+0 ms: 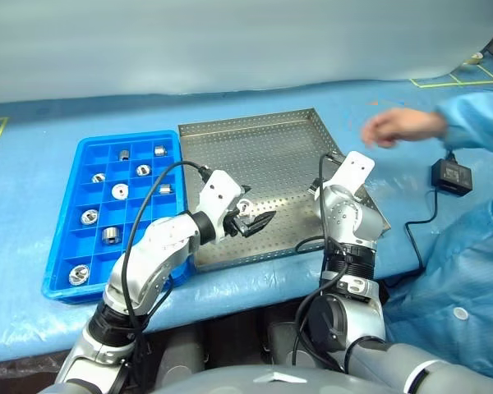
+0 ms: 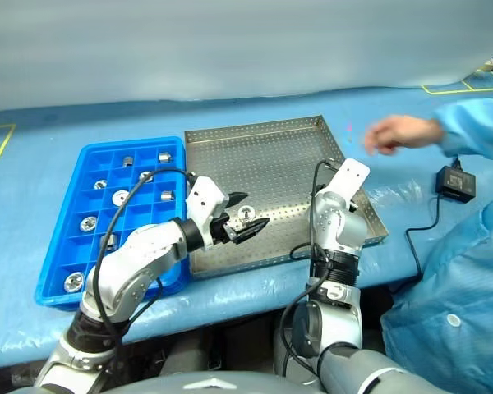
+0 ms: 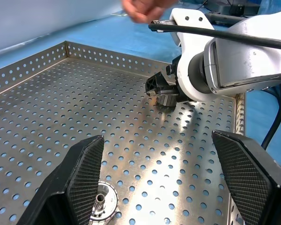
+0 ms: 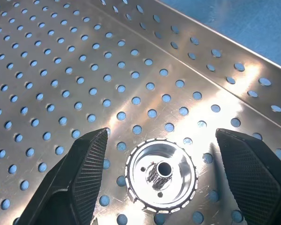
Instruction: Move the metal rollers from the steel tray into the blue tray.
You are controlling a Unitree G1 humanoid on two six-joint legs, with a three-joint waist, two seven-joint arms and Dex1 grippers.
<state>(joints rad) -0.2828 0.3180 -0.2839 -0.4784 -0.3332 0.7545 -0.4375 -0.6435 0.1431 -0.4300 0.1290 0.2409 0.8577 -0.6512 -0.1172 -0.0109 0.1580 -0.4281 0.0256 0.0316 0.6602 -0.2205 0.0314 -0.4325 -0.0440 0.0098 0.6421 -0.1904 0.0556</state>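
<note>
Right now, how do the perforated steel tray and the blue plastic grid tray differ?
The silver perforated steel tray has one open floor dotted with holes; the bright blue plastic grid tray is split into small square compartments. The steel tray is wider, the blue tray narrower. The blue tray holds about ten shiny metal rollers; the steel tray shows two, one at each gripper. Both are low-rimmed rectangles lying side by side on the blue-covered table.

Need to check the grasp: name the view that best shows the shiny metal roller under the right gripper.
Right wrist view: the shiny metal roller lies large between the right gripper's open fingers. In the left wrist view it shows small and dark; in the head views, the right arm hides it.
</note>
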